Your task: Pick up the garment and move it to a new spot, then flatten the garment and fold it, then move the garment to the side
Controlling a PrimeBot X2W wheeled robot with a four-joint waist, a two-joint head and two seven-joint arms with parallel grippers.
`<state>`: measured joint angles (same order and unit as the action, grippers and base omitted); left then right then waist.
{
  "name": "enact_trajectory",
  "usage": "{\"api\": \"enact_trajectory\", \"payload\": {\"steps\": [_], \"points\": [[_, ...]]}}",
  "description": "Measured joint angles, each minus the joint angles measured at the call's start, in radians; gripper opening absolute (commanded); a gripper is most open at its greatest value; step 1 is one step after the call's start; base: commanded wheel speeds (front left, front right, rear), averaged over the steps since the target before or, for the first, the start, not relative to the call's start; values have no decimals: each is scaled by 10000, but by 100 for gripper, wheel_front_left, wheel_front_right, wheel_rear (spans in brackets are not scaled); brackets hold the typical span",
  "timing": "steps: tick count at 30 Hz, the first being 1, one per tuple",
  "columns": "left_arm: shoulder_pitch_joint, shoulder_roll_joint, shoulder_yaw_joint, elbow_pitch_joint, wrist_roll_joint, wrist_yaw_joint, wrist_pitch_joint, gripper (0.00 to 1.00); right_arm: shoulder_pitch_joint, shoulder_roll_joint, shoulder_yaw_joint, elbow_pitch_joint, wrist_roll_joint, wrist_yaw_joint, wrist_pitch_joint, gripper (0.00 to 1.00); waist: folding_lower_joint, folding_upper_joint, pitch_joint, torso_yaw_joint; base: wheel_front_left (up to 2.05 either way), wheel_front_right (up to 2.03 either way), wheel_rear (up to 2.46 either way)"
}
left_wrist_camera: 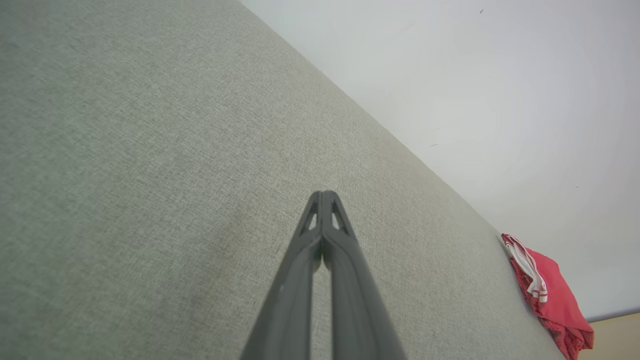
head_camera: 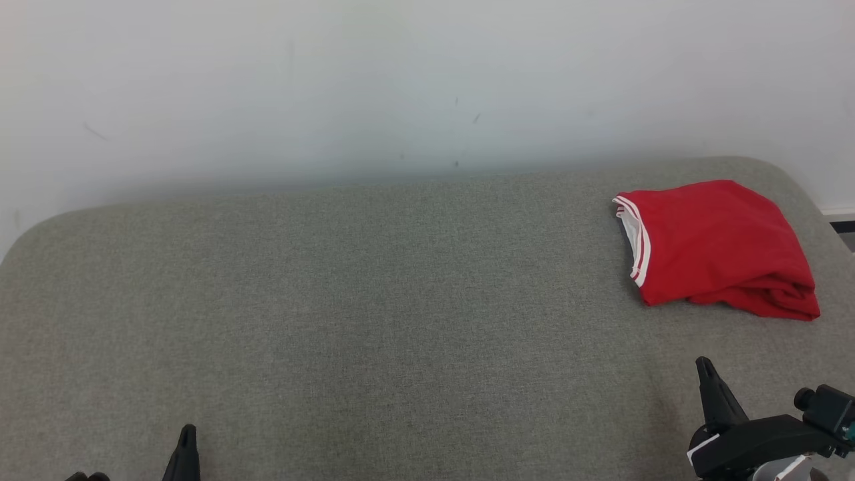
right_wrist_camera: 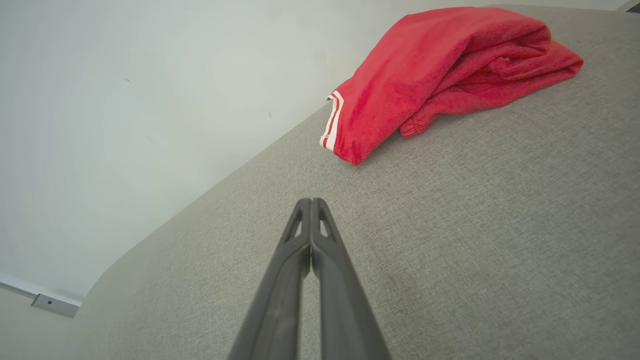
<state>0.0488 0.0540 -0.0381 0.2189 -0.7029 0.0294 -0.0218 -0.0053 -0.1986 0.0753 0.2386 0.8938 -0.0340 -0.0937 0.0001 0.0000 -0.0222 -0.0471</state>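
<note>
The garment (head_camera: 718, 247) is red, with a white-striped band along its edge toward 9 o'clock. It lies folded in a rough, thick rectangle on the grey surface (head_camera: 374, 300), at about 2 o'clock in the head view, with its loose layers bunched at the 5 o'clock corner.

The left pincer (left_wrist_camera: 324, 197) was drawn tight shut and pointed forward. The right pincer (right_wrist_camera: 311, 202), well apart from it, was shut the same way, pointing forward too.
</note>
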Motion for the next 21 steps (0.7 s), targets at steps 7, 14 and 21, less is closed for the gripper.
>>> {"api": "enact_trajectory", "payload": {"steps": [7,14,21], "points": [[-89,-42,186,134,-982,-136,198,0,-58,169,-234,104,855,178,247,0,0,0,27,55,0,0,0],[-197,-50,286,184,-1939,-311,303,0,-90,330,-453,150,1547,345,441,0,0,0,51,102,0,0,0],[-413,-67,435,253,-2892,-489,483,0,-267,499,-702,201,2345,514,694,0,0,0,80,157,0,0,0]]}}
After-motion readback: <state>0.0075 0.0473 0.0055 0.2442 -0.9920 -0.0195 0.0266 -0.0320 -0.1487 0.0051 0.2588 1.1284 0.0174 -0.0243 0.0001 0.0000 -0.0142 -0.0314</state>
